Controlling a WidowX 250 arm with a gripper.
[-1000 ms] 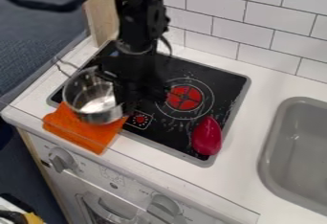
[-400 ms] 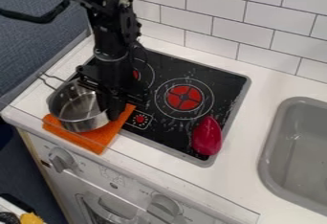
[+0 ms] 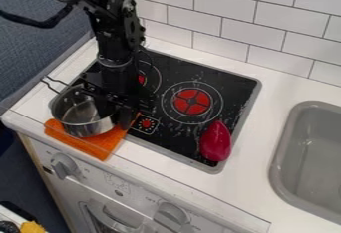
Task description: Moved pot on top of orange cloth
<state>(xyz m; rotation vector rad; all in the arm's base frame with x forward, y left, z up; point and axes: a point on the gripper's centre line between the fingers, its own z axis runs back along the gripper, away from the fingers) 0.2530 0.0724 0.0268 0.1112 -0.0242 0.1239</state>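
Observation:
The black gripper (image 3: pixel 115 113) hangs over the right side of the metal pot (image 3: pixel 81 125), open, with one finger inside the pot and the other just outside its wall. The pot stands upright on the orange cloth (image 3: pixel 101 146), and its wire handle points to the upper left. Cloth shows along the pot's front and right; the part beneath the pot is hidden. Both lie at the left front corner of the stove.
The black stovetop (image 3: pixel 174 145) has a dark red toy item (image 3: pixel 216 142) on its right front part. A grey sink (image 3: pixel 313 152) is set into the counter at the right. White wall tiles (image 3: pixel 266 23) rise behind, and knobs (image 3: pixel 64 166) line the front.
Over the last second the pot and gripper have moved left and down onto the cloth. Since the middle frame the pot has barely shifted, while the gripper's fingers have spread apart.

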